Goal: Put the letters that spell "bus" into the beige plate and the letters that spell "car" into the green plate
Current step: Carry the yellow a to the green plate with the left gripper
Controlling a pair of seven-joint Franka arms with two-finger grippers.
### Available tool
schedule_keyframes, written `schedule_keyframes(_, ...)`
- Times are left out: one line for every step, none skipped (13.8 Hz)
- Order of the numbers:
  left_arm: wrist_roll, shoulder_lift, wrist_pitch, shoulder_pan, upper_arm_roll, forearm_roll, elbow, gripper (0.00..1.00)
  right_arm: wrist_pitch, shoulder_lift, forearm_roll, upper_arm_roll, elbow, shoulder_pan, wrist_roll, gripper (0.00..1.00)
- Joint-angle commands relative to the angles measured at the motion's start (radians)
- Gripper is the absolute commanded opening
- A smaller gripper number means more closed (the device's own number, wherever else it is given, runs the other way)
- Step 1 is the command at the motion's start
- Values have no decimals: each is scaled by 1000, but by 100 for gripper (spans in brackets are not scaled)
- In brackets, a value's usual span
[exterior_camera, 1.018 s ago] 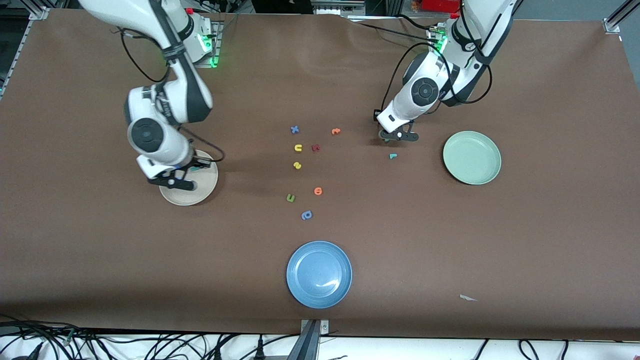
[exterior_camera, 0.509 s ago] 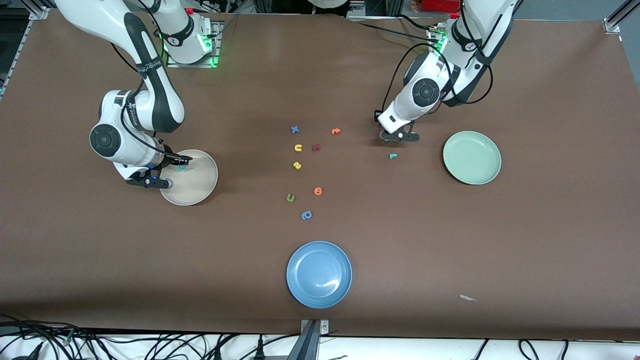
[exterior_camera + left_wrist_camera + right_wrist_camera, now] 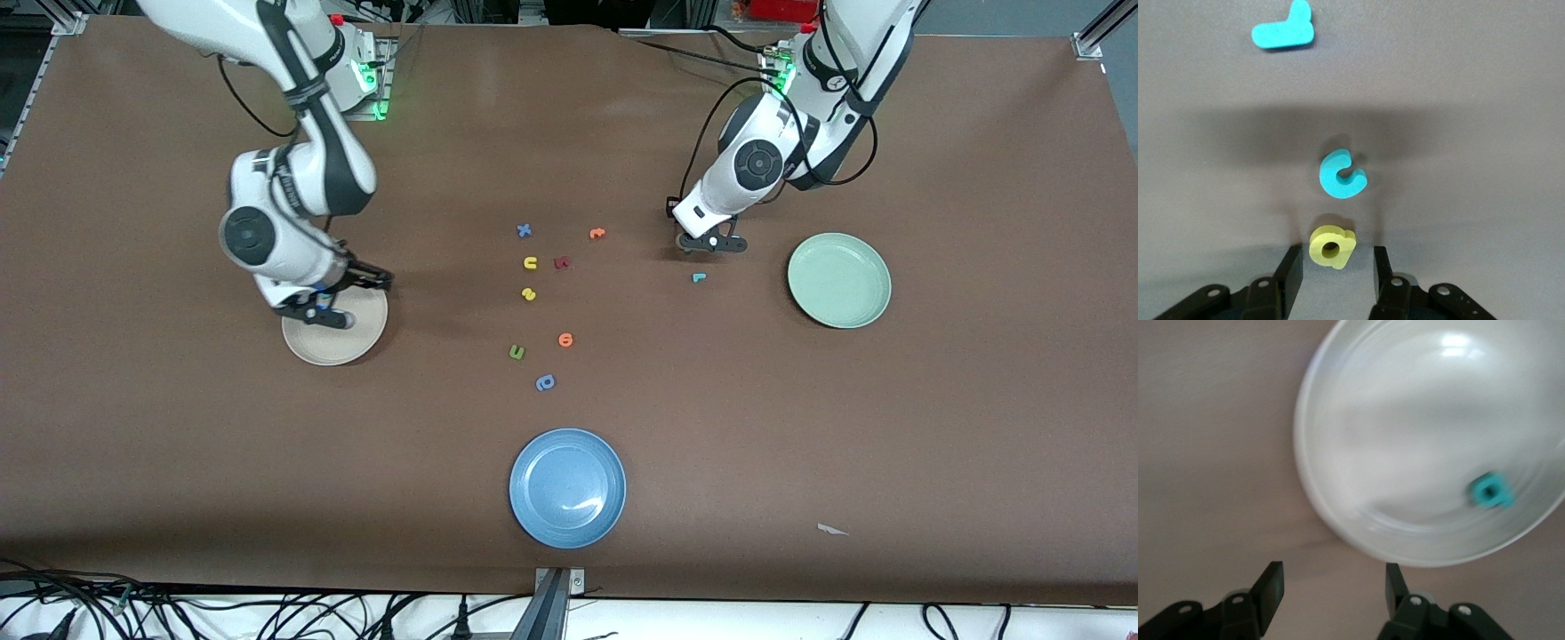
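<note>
The beige plate (image 3: 347, 342) lies toward the right arm's end of the table, and a teal "b" (image 3: 1490, 489) rests inside the beige plate (image 3: 1313, 470). My right gripper (image 3: 340, 300) hovers over the plate's rim, open and empty (image 3: 1331, 587). My left gripper (image 3: 709, 242) is low over the table beside the green plate (image 3: 838, 280). It is open (image 3: 1335, 267), with the yellow "a" (image 3: 1331, 245) between its fingers, untouched. The teal "c" (image 3: 1341, 175) and the teal "r" (image 3: 1283, 30) (image 3: 699, 277) lie just past it. Yellow "u" (image 3: 530, 262) and "s" (image 3: 528, 294) sit mid-table.
Around the yellow letters lie a blue x (image 3: 524, 231), an orange letter (image 3: 597, 233), a dark red one (image 3: 561, 262), another orange one (image 3: 565, 340), a green u-shape (image 3: 516, 353) and a blue rounded letter (image 3: 545, 383). A blue plate (image 3: 567, 487) stands nearest the camera.
My right gripper opened and let the teal "b" go into the beige plate, swinging outward and back over the rim. My left gripper stayed put, its fingers narrowing slightly.
</note>
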Motion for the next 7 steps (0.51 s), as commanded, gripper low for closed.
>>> schedule_keyframes(0, 0, 8, 1, 1, -13, 1, 46, 8, 19, 4, 63, 56, 41, 161, 59)
schedule_keyframes(0, 0, 6, 1, 1, -13, 1, 42, 8, 57, 6, 63, 111, 83, 218, 59)
schedule_keyframes(0, 1, 6, 1, 1, -13, 1, 38, 8, 97, 6, 63, 172, 126, 299, 59)
schedule_keyframes(0, 1, 8, 1, 1, -13, 1, 37, 10, 146, 3, 63, 238, 161, 386, 60)
schedule_keyframes(-2, 1, 8, 1, 1, -13, 1, 34, 8, 189, -5, 63, 298, 184, 452, 59)
schedule_keyframes(-2, 0, 6, 1, 1, -13, 1, 31, 10, 229, -5, 63, 350, 198, 506, 60)
schedule_keyframes(-5, 0, 6, 1, 1, -13, 1, 29, 10, 253, -5, 63, 384, 207, 548, 59)
